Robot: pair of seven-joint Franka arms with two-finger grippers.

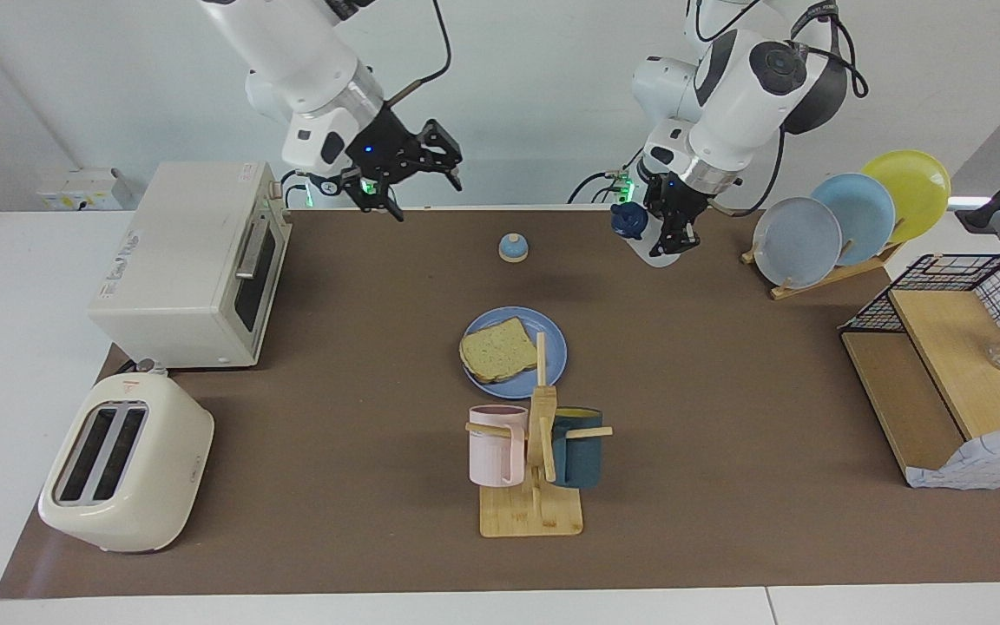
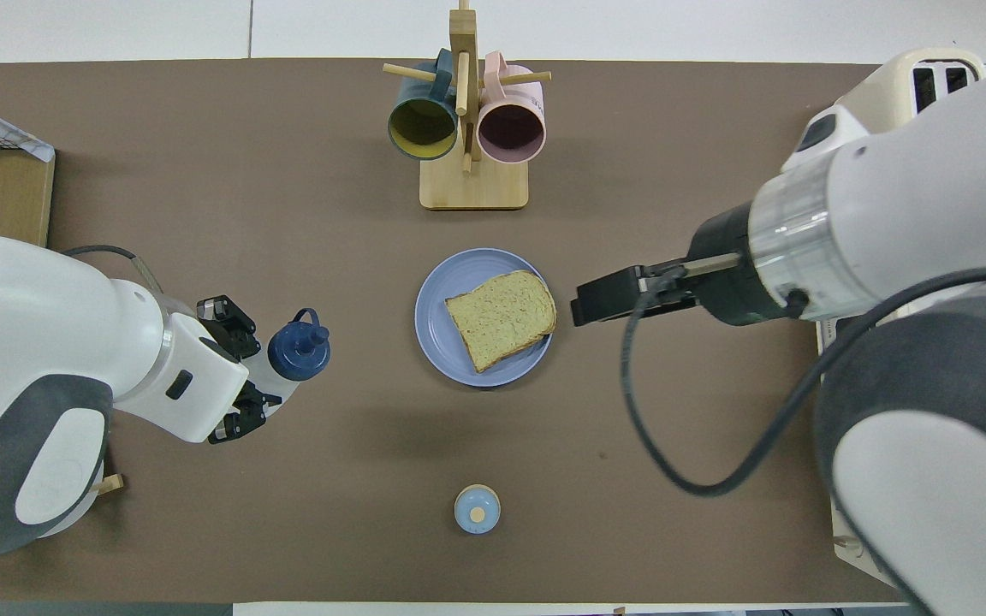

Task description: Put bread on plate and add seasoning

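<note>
The left end effector (image 1: 665,234) is clamped on the seasoning bottle (image 1: 639,227); the right end effector (image 1: 417,174), fingers apart, is moving. Carry it over the toast (image 1: 496,349) on the blue plate (image 1: 552,347), then tip gently.

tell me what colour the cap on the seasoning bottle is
Dark navy blue cap, clearest in the overhead view.

We note a brown-matted table (image 1: 726,486) bearing the plate (image 1: 552,369), bell (image 1: 513,248), mug stand (image 1: 530,512), toaster (image 1: 122,473), oven (image 1: 179,260), plate rack (image 1: 821,276) and wire shelf (image 1: 943,391).
</note>
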